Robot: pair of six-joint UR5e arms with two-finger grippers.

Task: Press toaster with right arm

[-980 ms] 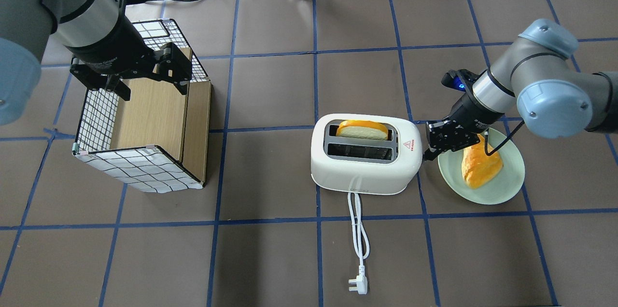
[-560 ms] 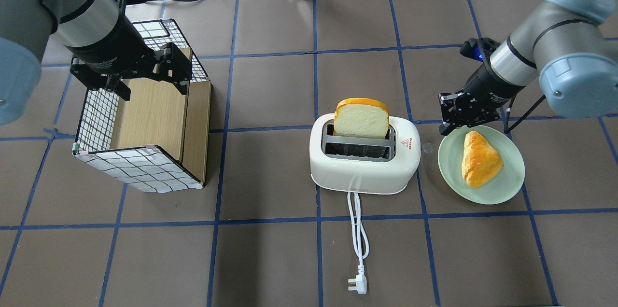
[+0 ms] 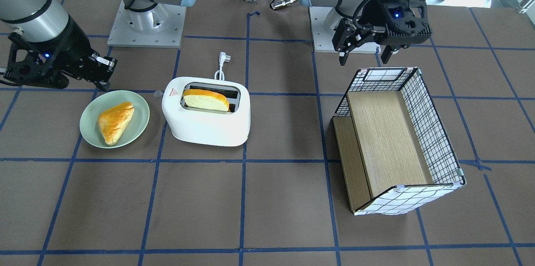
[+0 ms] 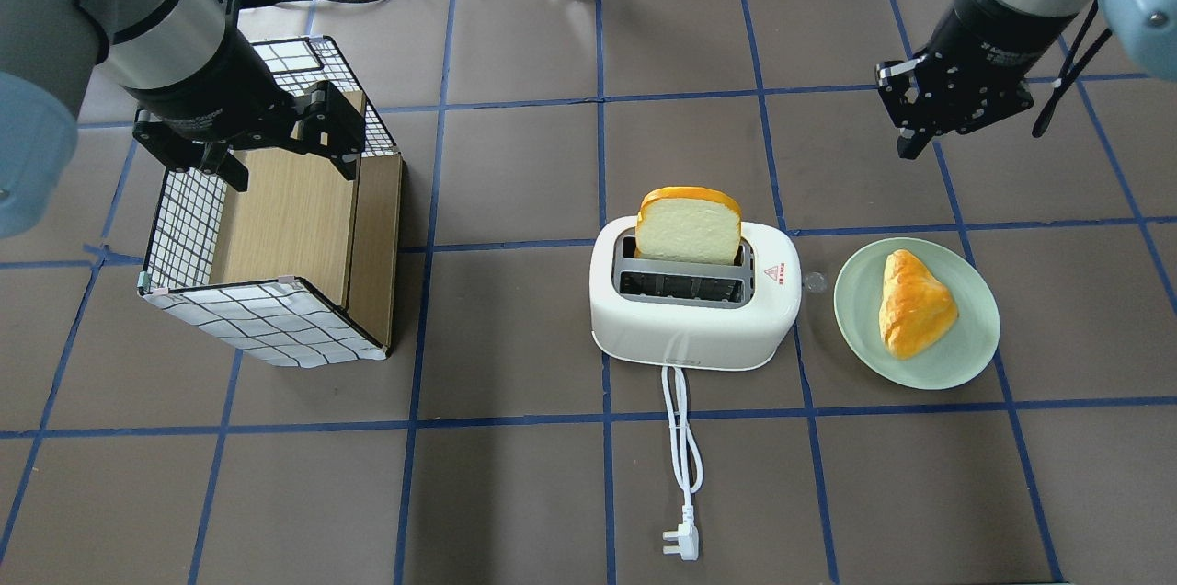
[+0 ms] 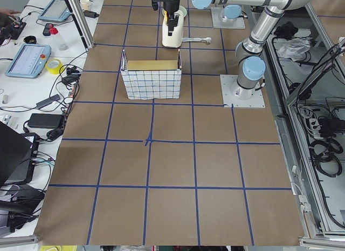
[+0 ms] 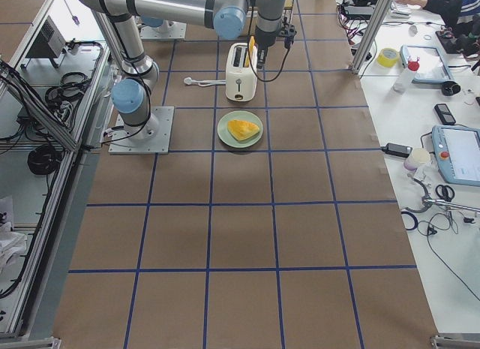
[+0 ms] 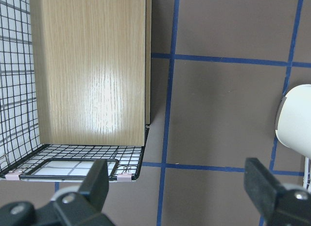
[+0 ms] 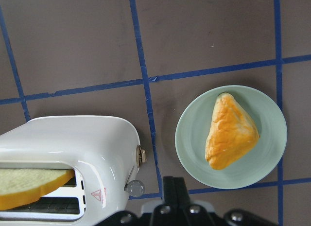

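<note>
The white toaster (image 4: 694,318) stands mid-table, cord and plug (image 4: 682,544) trailing toward the near edge. A bread slice (image 4: 690,226) stands high in its far slot. The toaster also shows in the front view (image 3: 207,121) and the right wrist view (image 8: 73,148), where its side lever knob (image 8: 135,187) is visible. My right gripper (image 4: 910,143) is shut and empty, raised above the table behind and to the right of the toaster, apart from it; it also shows in the front view (image 3: 102,84). My left gripper (image 4: 290,164) hangs open and empty over the wire box.
A green plate (image 4: 970,360) with a yellow pastry (image 4: 915,304) lies just right of the toaster. A wire-grid box with wooden panels (image 4: 276,245) stands at the left. Cables and devices lie along the far table edge.
The right gripper was at the toaster's right end with the bread low in the slot. The bread has risen, and the gripper has lifted and moved back and right. The left arm is still.
</note>
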